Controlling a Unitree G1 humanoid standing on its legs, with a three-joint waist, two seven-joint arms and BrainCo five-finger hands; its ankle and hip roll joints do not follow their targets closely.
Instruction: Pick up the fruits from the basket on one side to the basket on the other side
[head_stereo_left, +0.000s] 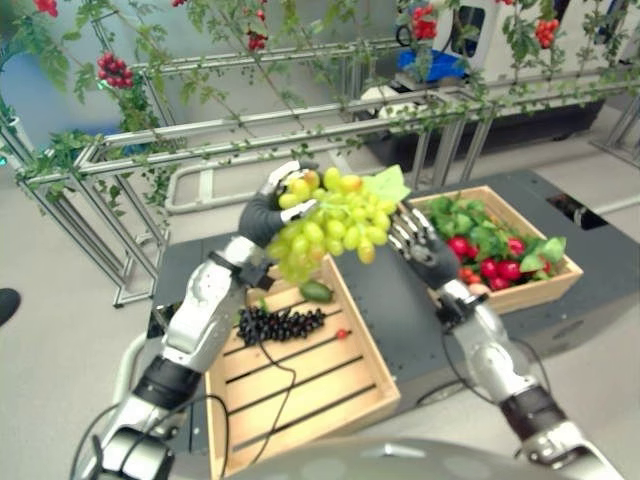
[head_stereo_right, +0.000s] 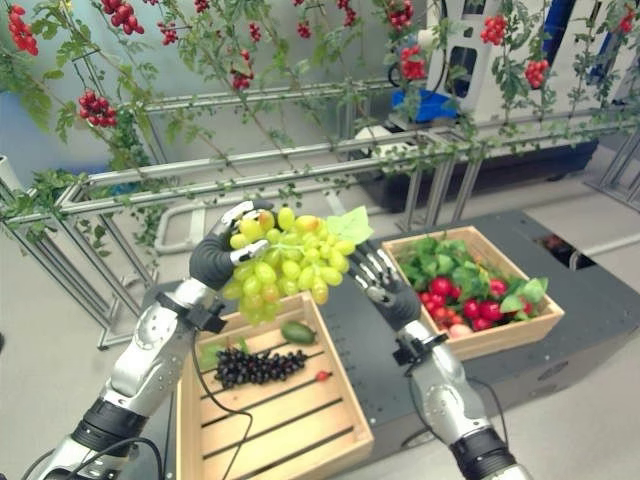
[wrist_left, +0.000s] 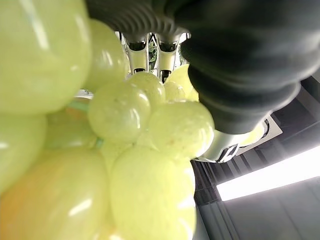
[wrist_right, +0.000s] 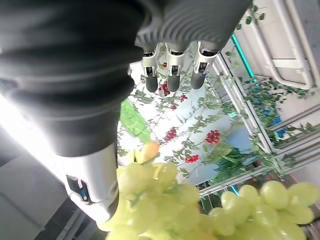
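Note:
A big bunch of green grapes with a green leaf hangs in the air above the far end of the left wooden basket. My left hand is shut on the bunch's top; up close the grapes press against its palm. Just right of the bunch my right hand is open, its fingers straight and close to the grapes. The left basket holds black grapes, a green fruit and a small red fruit. The right basket holds red fruits among green leaves.
Both baskets stand on a dark low table. Behind it runs a metal frame hung with vines and red berries. A person's shoe shows on the floor at the far left.

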